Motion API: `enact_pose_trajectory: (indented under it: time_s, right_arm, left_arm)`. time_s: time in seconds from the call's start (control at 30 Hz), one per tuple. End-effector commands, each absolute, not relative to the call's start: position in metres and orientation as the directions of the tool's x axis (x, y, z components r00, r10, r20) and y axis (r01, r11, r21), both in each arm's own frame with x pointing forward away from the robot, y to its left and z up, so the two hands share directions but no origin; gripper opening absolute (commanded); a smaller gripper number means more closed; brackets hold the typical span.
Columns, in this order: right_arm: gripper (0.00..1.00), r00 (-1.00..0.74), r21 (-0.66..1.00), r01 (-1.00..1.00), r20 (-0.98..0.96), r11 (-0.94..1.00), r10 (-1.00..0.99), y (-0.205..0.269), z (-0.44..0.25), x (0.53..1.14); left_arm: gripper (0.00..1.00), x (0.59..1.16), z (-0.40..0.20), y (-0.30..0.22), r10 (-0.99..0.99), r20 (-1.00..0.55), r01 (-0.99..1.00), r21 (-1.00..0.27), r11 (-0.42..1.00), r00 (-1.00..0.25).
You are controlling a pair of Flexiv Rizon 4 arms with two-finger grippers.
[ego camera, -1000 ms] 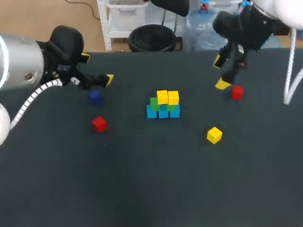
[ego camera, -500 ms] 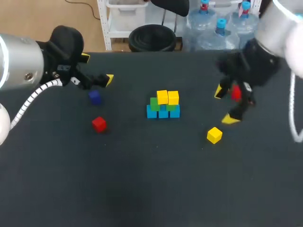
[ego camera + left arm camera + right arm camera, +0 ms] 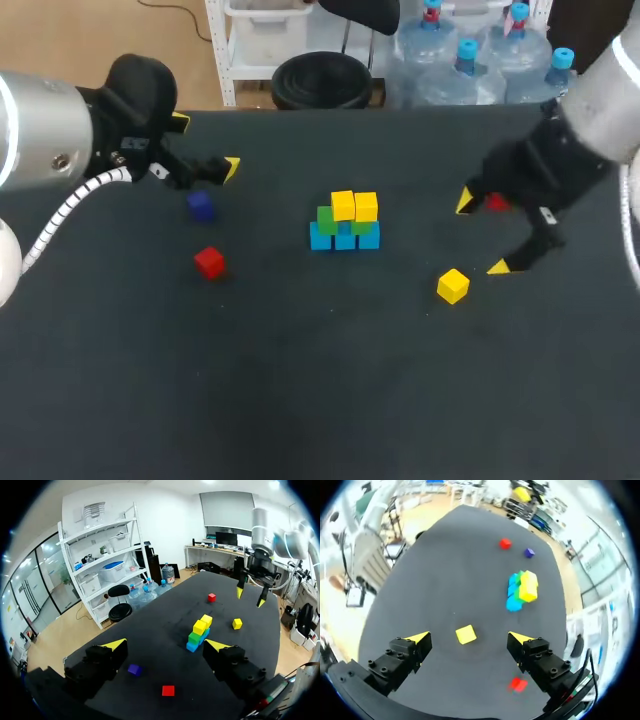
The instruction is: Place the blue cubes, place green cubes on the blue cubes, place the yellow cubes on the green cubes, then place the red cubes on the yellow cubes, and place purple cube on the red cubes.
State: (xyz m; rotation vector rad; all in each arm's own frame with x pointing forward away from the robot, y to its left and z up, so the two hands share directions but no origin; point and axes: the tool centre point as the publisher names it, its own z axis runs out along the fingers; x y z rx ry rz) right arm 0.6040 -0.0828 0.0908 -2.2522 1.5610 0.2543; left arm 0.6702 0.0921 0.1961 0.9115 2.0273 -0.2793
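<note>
Your right claw is spread wide and holds nothing. In its wrist view the loose yellow cube lies on the surface under the gap between the fingers, touched by neither. A red cube sits just beside the claw, half hidden by it.

You look to be on the yellow step. Next you need to bring the claw straight down around that cube, close on two flat faces, and stay clear of the red one.

The stack is at about 10 o'clock from the yellow cube: blue cubes below, green above, two yellow on top.

Your left claw is also wide open and empty, with the purple cube near it at 6 o'clock. A second red cube lies further along the same line.
</note>
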Motion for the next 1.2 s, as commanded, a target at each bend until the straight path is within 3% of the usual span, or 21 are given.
enact_pose_trajectory:
  time_s: [0.03, 0.1, 0.13, 0.3, 0.37, 0.43, 0.5, 0.6, 0.67, 0.7, 0.73, 1.13, 1.2]
  right_arm:
    - [1.0, 0.413, -0.182, -0.91, -0.329, -0.372, -0.849, -0.072, 0.083, 0.61]
    - [0.98, 0.419, -0.126, -0.908, -0.297, -0.4, -0.858, -0.073, 0.08, 0.611]
    - [0.87, 0.429, -0.102, -0.903, -0.286, -0.418, -0.857, -0.075, 0.078, 0.61]
    - [0.91, 0.446, -0.061, -0.893, -0.266, -0.447, -0.854, -0.082, 0.07, 0.613]
    - [0.82, 0.443, -0.06, -0.893, -0.283, -0.446, -0.851, -0.081, 0.068, 0.615]
    - [0.67, 0.37, -0.035, -0.921, -0.385, -0.387, -0.846, -0.079, 0.063, 0.617]
    - [0.64, 0.355, -0.022, -0.926, -0.392, -0.377, -0.849, -0.081, 0.053, 0.618]
    - [0.69, 0.34, -0.011, -0.93, -0.411, -0.368, -0.846, -0.081, 0.048, 0.619]
    - [0.8, 0.346, -0.01, -0.927, -0.409, -0.375, -0.844, -0.08, 0.047, 0.618]
    - [0.95, 0.35, -0.008, -0.925, -0.407, -0.38, -0.844, -0.078, 0.046, 0.617]
    - [1.0, 0.356, -0.008, -0.923, -0.399, -0.385, -0.845, -0.078, 0.045, 0.617]
    - [1.0, 0.356, 0.02, -0.916, -0.421, -0.401, -0.834, -0.068, 0.026, 0.613]
    - [0.87, 0.35, 0.029, -0.917, -0.417, -0.397, -0.839, -0.069, 0.024, 0.611]
  left_arm:
    - [1.0, 0.671, 0.196, 0.093, 0.498, -0.794, 0.697, 0.134, 0.704, -0.35]
    - [1.0, 0.671, 0.196, 0.093, 0.498, -0.794, 0.697, 0.134, 0.704, -0.35]
    - [1.0, 0.671, 0.196, 0.093, 0.498, -0.794, 0.697, 0.134, 0.704, -0.35]
    - [1.0, 0.671, 0.196, 0.093, 0.498, -0.794, 0.697, 0.134, 0.704, -0.35]
    - [1.0, 0.671, 0.196, 0.093, 0.498, -0.794, 0.697, 0.134, 0.704, -0.35]
    - [1.0, 0.671, 0.196, 0.093, 0.498, -0.794, 0.697, 0.134, 0.704, -0.35]
    - [1.0, 0.671, 0.196, 0.093, 0.498, -0.794, 0.697, 0.134, 0.704, -0.35]
    - [1.0, 0.671, 0.196, 0.093, 0.498, -0.794, 0.697, 0.134, 0.704, -0.35]
    - [1.0, 0.671, 0.196, 0.093, 0.498, -0.794, 0.697, 0.134, 0.704, -0.35]
    - [1.0, 0.671, 0.196, 0.093, 0.498, -0.794, 0.697, 0.134, 0.704, -0.35]
    - [1.0, 0.671, 0.196, 0.093, 0.498, -0.794, 0.697, 0.134, 0.704, -0.35]
    - [1.0, 0.671, 0.196, 0.093, 0.498, -0.794, 0.697, 0.134, 0.704, -0.35]
    - [1.0, 0.671, 0.196, 0.093, 0.498, -0.794, 0.697, 0.134, 0.704, -0.35]
